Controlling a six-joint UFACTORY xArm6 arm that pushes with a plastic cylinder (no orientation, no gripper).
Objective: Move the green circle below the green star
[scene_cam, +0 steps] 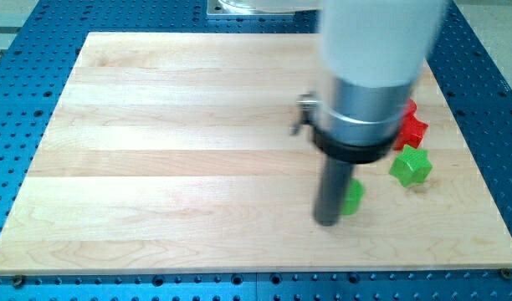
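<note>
Rod: a straight dark rod hung down from a wide grey and white arm housing that filled the view's upper right.
Pincer: there was none on this arm, so nothing was spread, pressed together or pinching; the rod simply ended in my tip [327, 222].
My tip: it stood on the worktop [172, 142] in the lower right part of the board, right of centre.
Green circle [352, 196]: it lay touching, or all but touching, the rod's right side, just above my tip's level; the rod hid its left part, so its round shape could be made out only in part.
Green star [411, 166]: it lay to the view's right of the green circle and a little higher, apart from it and apart from the rod.
Circle against star: the circle sat left of and slightly lower than the star, not directly beneath it.
Red blocks [412, 127]: they sat just above the green star, near the board's right edge, partly hidden by the arm housing; their shape and number could not be told.
Worktop: a pale wooden board lay on a blue perforated base [22, 50].
</note>
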